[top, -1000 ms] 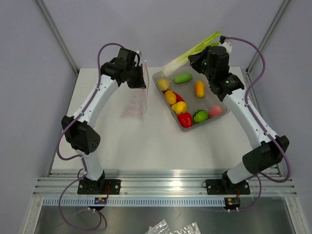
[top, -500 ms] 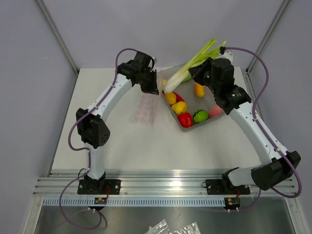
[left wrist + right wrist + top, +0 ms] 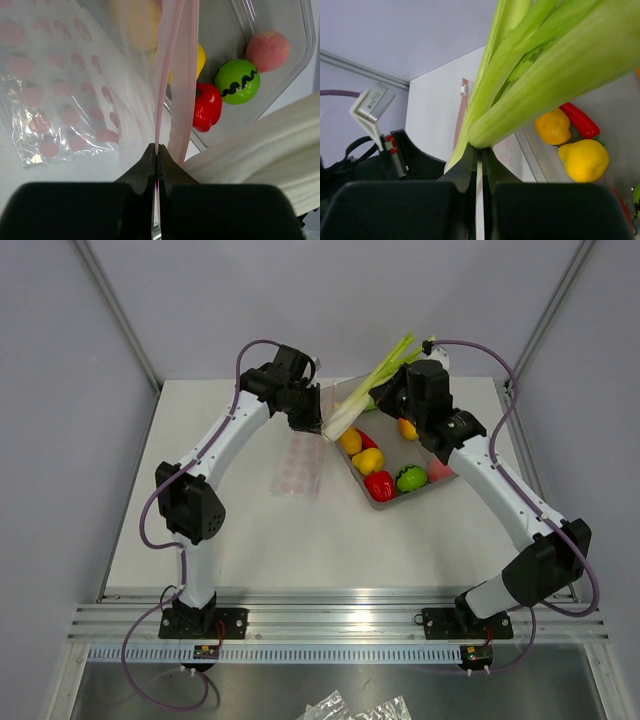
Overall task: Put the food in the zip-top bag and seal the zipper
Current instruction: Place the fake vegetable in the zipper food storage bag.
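White worktop below, left tool clamps tight on the bag's zipper, holding its mouth up beside the tray, seemingly so right tool, firmly pinching the celery, can feed the white end in.

My overhead view is bright and even, shadows soft under my arms. Up close, my left gripper and the celery blur; the zip-top bag glints faintly.
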Motion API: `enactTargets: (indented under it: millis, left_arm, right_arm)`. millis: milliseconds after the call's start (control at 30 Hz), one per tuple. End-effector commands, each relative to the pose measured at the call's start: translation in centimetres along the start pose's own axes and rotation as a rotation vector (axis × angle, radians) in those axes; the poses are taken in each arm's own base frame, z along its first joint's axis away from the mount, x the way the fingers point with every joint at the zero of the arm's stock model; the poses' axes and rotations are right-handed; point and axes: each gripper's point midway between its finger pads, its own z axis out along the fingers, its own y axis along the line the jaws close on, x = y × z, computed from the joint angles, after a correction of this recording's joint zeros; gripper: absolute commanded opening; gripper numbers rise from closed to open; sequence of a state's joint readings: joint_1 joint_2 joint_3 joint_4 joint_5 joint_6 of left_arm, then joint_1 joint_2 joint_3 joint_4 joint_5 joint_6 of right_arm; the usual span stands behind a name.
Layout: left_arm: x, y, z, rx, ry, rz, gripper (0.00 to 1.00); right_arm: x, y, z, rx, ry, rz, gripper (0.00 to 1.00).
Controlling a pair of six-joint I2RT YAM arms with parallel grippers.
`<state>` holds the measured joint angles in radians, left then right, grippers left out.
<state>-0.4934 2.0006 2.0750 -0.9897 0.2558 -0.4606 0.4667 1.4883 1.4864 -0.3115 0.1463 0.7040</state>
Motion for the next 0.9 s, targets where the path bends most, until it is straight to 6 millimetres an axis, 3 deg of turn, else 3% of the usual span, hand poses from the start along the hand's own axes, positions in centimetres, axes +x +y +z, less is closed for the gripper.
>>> enactTargets:
  millis: [0, 167, 300, 533, 867]
  left_arm:
    - [-1.3, -1.8, -1.4, 0.067, -0.056, 0.029, 0.0]
    - [-1.1, -1.9, -1.8, 0.073, -0.057, 0.035, 0.0]
    - [-1.2, -2.0, -2.3, 0.077, -0.068, 0.037, 0.0]
    - [-0.7, -2.1, -2.1, 0.097, -0.057, 0.032, 0.0]
    - [-0.4, -2.8, -2.4, 0.127, -0.053, 0.025, 0.0]
  right_arm:
    - [-1.4, 1.2, 0.3, -0.017, -0.06, 0.006, 0.0]
    - [-0.9, -0.5, 0.9, 0.096, -0.072, -0.049, 0.0]
    - [-2.2, -1.0, 0.2, 0.204, -0.15, -0.123, 0.0]
    - [-3.2, 0.0, -0.2, 0.203, -0.192, -0.155, 0.0]
    - [-1.5, 3.9, 1.9, 0.128, -0.161, -0.158, 0.0]
